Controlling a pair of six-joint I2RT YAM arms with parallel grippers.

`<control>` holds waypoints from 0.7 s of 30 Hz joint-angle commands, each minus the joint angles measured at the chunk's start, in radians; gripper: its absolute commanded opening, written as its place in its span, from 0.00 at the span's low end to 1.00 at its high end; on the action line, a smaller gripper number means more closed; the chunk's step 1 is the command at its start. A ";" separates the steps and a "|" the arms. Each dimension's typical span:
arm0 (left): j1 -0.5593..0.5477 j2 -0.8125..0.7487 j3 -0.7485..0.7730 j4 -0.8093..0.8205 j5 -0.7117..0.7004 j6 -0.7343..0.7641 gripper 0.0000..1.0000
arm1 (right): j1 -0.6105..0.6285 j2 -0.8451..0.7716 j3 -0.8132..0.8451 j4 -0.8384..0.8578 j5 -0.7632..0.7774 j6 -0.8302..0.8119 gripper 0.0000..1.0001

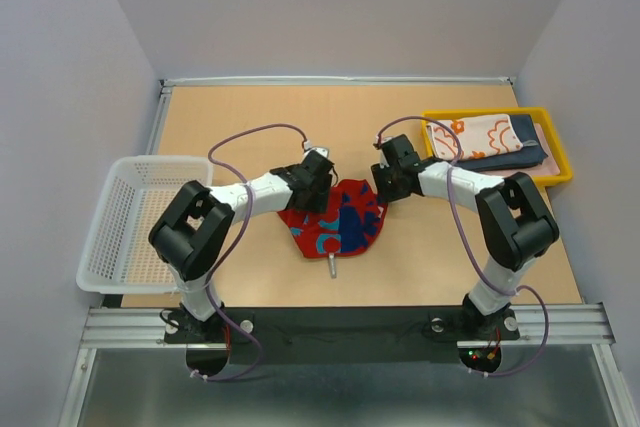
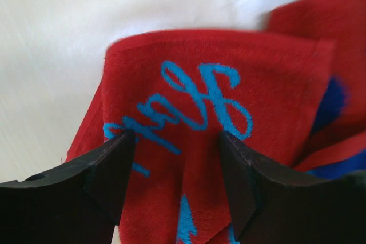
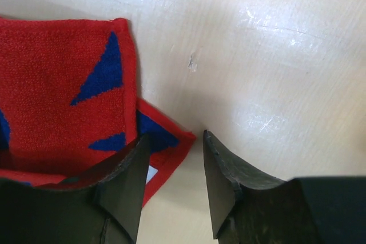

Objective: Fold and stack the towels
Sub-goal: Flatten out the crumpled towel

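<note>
A red towel with blue patches (image 1: 335,219) lies crumpled and partly folded on the table's middle. My left gripper (image 1: 316,185) hovers at its upper left edge. In the left wrist view that gripper (image 2: 175,141) is open, with red cloth (image 2: 217,84) carrying light blue lettering under and between the fingers. My right gripper (image 1: 384,187) is at the towel's upper right edge. It (image 3: 174,141) stands open over the table, and a towel corner (image 3: 171,138) reaches into the gap beside the left finger. An orange-and-white patterned towel (image 1: 478,135) lies folded on a navy towel (image 1: 512,158).
The yellow tray (image 1: 556,175) at the back right holds the two folded towels. A white mesh basket (image 1: 130,222) stands at the left table edge. A small grey stub (image 1: 331,266) pokes out below the red towel. Bare wood surrounds the towel.
</note>
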 commanded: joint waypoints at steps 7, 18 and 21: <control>0.088 -0.106 -0.254 -0.063 0.050 -0.187 0.56 | 0.003 0.003 0.001 0.006 0.248 0.007 0.01; 0.106 -0.569 -0.515 -0.112 0.155 -0.522 0.53 | -0.113 0.015 0.077 -0.024 0.217 0.059 0.01; 0.100 -0.701 -0.536 -0.168 0.143 -0.575 0.53 | -0.116 0.032 0.074 -0.024 0.216 0.053 0.01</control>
